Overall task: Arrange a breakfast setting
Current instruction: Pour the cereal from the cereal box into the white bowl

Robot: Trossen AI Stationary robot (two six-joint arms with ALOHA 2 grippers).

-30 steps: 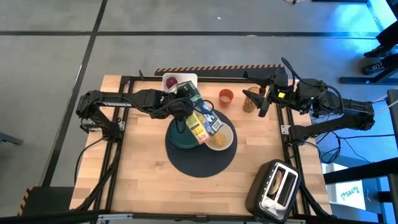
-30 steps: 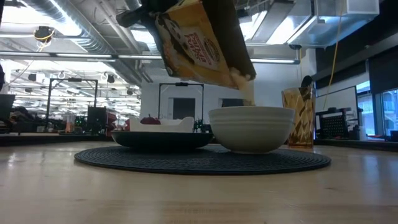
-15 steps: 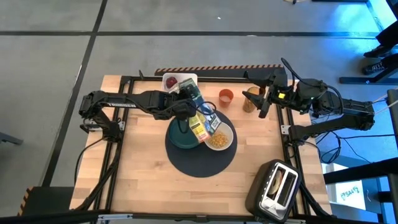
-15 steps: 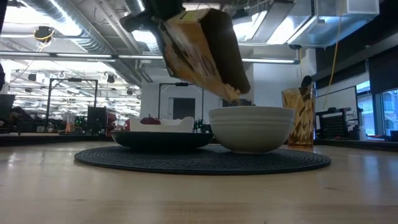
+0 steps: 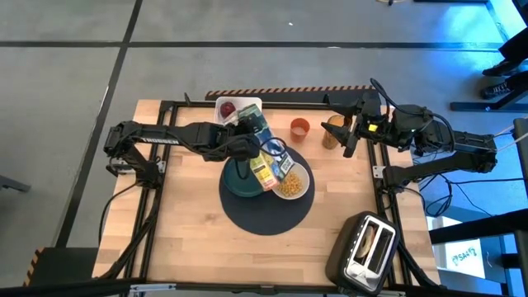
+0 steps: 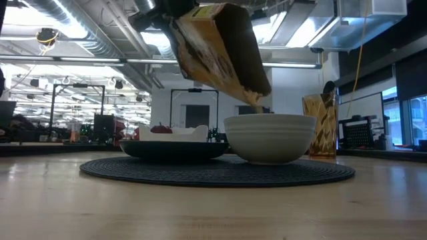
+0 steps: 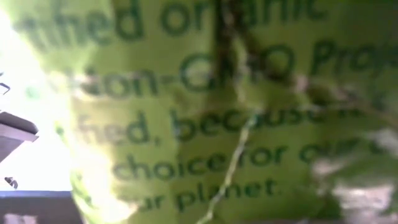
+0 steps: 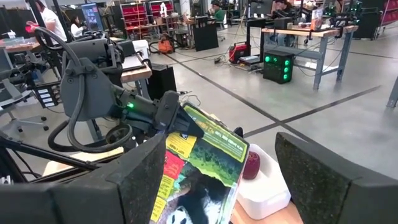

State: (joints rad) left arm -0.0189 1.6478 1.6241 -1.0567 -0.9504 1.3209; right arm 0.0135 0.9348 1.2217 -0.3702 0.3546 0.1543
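Yellow-green card first: the yellow-green cereal box (image 5: 262, 157) hangs tilted over the mat, clenched in my left gripper (image 5: 244, 142), its open mouth angled down at the white ceramic bowl (image 5: 291, 182). From the low camera the box's lower corner (image 6: 257, 100) sits just above the bowl rim (image 6: 270, 120), not touching it as far as I can tell. The left wrist camera is filled with printed green card (image 7: 205, 124), so I get no view of the pour from there. My judgement: the pour is well along, and doing it well means keeping the mouth over the bowl's middle, holding the tilt shallow, then righting the box before carrying it clear, so nothing spills on the large dark round woven mat (image 5: 264, 219). The bowl holds a layer of yellow cereal (image 5: 289, 188); how deep, I cannot tell. The bowl and the teal round plate (image 5: 239, 183) sit side by side on the mat; most of the plate is hidden under the box and arm. A white square tray (image 5: 239, 106) at the table's far edge holds 1 red fruit (image 5: 226, 108). The small orange cup (image 5: 299, 127) stands off the mat, contents not visible. The silver-and-black toaster (image 5: 363, 247) has something in 1 slot. My right gripper (image 5: 346, 140) waits with jaws released at the far right of the table, grasping nothing.
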